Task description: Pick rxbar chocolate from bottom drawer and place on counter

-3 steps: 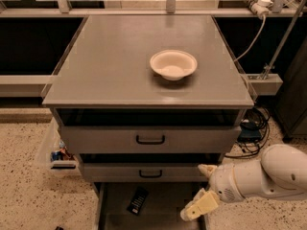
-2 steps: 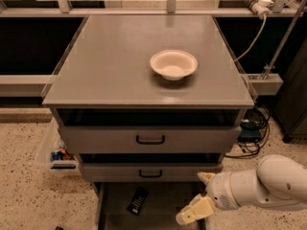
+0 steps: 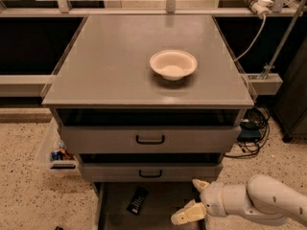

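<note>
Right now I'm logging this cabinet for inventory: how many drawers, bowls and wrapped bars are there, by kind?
Drawers: 3 (top drawer, middle drawer, bottom drawer)
Bowls: 1, the bowl on the counter
Wrapped bars: 1, the rxbar chocolate in the bottom drawer
Total: 5. The gripper hovers open over the bottom drawer's right side.

Smooth white arm (image 3: 271,202), cream-fingered claw (image 3: 186,201) above bottom drawer (image 3: 117,218).

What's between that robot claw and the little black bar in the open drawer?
Nothing. In the camera view, only bare floor of the bottom drawer separates the open gripper, at the drawer's right, from the rxbar chocolate.
</note>
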You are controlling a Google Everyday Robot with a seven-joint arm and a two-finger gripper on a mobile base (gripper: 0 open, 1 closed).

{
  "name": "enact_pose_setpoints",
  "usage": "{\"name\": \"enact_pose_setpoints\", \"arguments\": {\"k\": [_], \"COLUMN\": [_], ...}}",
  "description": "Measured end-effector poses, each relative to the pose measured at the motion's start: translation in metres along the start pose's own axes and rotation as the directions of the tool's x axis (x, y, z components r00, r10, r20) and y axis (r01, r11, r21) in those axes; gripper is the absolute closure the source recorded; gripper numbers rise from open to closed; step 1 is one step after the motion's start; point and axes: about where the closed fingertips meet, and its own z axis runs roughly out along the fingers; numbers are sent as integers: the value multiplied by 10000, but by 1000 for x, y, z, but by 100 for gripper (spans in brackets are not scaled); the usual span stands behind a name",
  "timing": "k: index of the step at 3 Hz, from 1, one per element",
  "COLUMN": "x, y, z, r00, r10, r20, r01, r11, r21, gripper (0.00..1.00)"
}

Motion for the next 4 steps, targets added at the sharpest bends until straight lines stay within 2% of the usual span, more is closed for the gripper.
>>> {"name": "enact_pose_setpoints", "arguments": {"k": [1,2,4], "x": [0,21,72], "y": [2,-17,-73], "z": [3,15,45], "r00": [10000,9997,9973], "r10": [68,187,524], "r20": [-71,-137,519], "r01": [-67,-182,-544], "r11": [9999,9991,9978], "r21": [152,384,384], "gripper": [0,0,0]}}
